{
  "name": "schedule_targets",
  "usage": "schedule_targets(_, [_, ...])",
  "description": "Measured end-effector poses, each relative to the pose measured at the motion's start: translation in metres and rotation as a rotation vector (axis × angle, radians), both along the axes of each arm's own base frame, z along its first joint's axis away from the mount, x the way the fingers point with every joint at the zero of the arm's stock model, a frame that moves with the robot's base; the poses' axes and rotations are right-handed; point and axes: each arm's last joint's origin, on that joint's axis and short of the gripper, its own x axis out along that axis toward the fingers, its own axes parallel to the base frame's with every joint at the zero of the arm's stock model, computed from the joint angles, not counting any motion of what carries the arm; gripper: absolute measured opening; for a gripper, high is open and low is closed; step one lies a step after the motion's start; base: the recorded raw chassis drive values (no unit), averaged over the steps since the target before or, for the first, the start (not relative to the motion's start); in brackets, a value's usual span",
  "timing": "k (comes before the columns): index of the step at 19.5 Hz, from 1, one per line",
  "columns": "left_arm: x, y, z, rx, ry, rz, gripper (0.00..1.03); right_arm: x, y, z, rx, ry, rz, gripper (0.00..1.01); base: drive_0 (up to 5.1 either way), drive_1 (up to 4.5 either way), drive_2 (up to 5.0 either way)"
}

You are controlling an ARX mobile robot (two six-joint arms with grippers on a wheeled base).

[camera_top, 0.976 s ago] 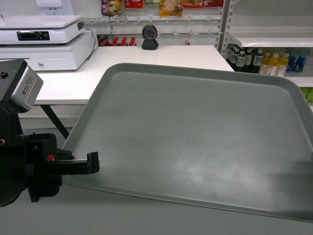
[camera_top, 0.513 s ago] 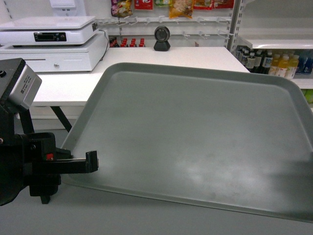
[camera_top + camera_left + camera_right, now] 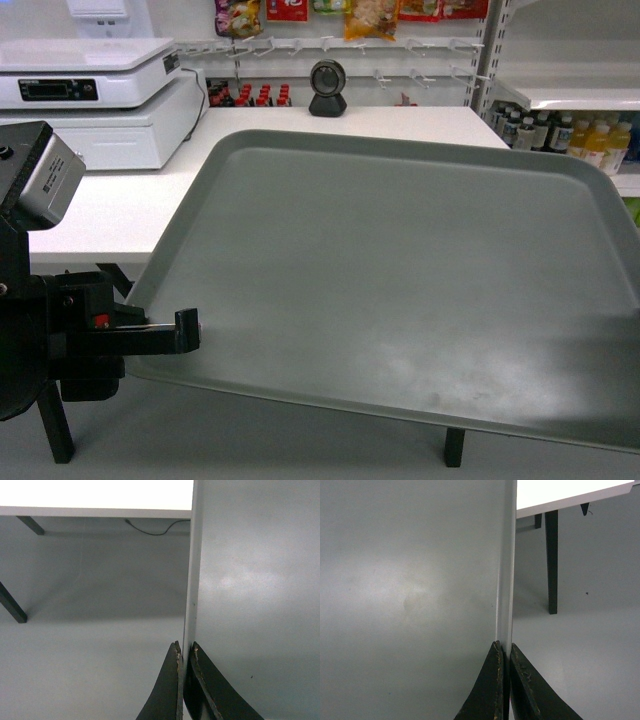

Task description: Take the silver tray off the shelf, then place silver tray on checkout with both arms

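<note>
The silver tray fills most of the head view, held in the air just in front of the white checkout, its far edge over the counter's front. My left gripper is shut on the tray's left rim. In the left wrist view the left gripper pinches the tray by its rim. In the right wrist view my right gripper is shut on the rim of the tray. The right gripper is out of the head view.
A black round scanner and a white register stand on the checkout. A white shelf with drink bottles is at the back right. Black counter legs stand on the grey floor below the tray.
The checkout has come nearer and sits lower in the head view; its legs now show under the tray. The tray stays held the same way in both grippers.
</note>
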Motion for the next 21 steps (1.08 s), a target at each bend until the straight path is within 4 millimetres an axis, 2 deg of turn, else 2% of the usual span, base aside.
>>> schedule_targets(21, [0.0001, 0.0000, 0.0000, 0.000, 0.001, 0.000, 0.03, 0.0000, -0.0001, 0.0000, 0.000, 0.000, 0.000, 0.02, -5.0, 2.40, 2.4])
